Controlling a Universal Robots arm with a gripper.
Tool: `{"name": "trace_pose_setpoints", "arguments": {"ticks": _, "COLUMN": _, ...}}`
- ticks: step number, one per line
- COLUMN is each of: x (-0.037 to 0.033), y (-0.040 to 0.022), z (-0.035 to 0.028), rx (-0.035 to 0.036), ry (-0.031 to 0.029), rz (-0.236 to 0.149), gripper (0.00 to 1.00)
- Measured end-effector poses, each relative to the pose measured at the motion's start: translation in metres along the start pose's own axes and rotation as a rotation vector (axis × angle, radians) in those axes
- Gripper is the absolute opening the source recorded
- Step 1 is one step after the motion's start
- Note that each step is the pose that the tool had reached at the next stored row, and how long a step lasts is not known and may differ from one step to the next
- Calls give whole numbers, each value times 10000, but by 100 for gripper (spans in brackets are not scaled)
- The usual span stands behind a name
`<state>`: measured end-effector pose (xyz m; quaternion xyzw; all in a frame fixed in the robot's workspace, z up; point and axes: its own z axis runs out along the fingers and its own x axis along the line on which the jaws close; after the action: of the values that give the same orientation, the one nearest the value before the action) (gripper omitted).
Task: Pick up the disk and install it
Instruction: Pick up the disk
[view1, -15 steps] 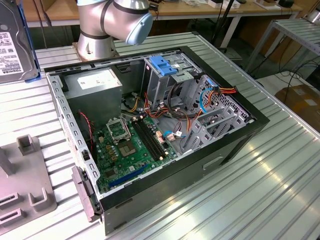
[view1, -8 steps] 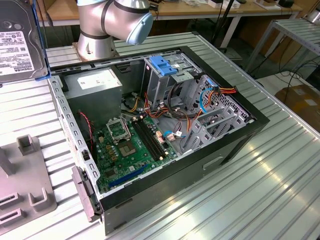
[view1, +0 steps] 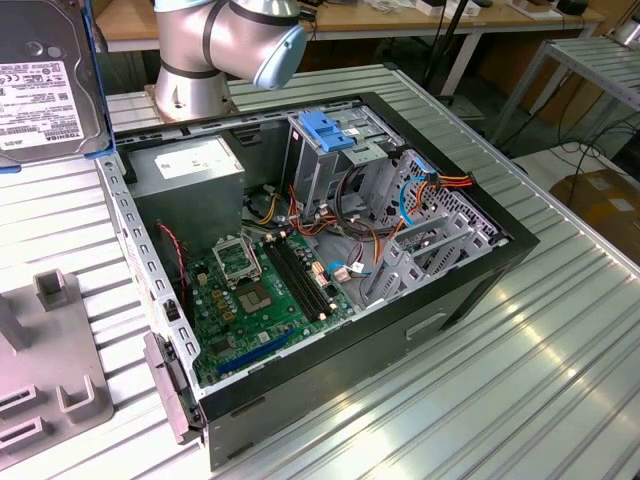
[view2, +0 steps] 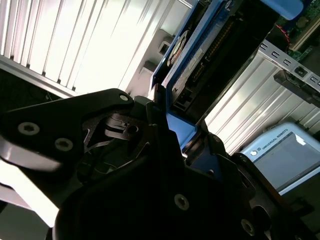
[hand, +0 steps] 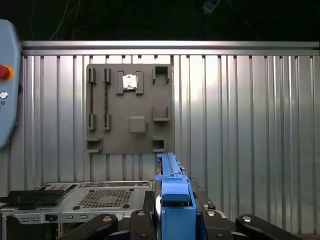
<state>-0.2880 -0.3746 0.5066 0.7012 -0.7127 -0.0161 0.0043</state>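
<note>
Pincer (hand: 175, 217) is clenching the blue-railed grey-metal disk (view1: 40, 80), long axis pointing outward. Grey metal drive cage (view1: 322, 165) is lying toward the exterior view's right.

Strong glare whitens the ribbed silver metal tabletop (view2: 75, 45) beyond the black fingers (view2: 156, 112), which sit in deep shadow.

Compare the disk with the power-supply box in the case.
The disk hangs raised outside the computer case, at the exterior view's left; the power-supply box sits inside the case. The disk is a thin slab edged by blue rails; the box is a deep block without rails. Both are grey metal with a white label.
</note>
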Motion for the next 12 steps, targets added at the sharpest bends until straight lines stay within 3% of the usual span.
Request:
{"name": "trace_pose_setpoints", "arguments": {"ticks": 6, "x": -2, "y": -133, "z": -4, "rx": 0, "ry": 0, "rz": 0, "gripper": 37}}
{"name": "trace_pose_setpoints", "arguments": {"ticks": 7, "x": -2, "y": -275, "z": -8, "rx": 0, "ry": 0, "rz": 0, "gripper": 37}}
{"name": "trace_pose_setpoints", "arguments": {"ticks": 8, "x": 6, "y": -368, "z": -11, "rx": -1, "ry": 0, "rz": 1, "gripper": 37}}
{"name": "trace_pose_setpoints", "arguments": {"ticks": 10, "x": 35, "y": -469, "z": -14, "rx": 0, "ry": 0, "rz": 12, "gripper": 37}}
{"name": "trace_pose_setpoints", "arguments": {"ticks": 12, "x": 42, "y": -491, "z": -15, "rx": 1, "ry": -1, "rz": 13, "gripper": 37}}
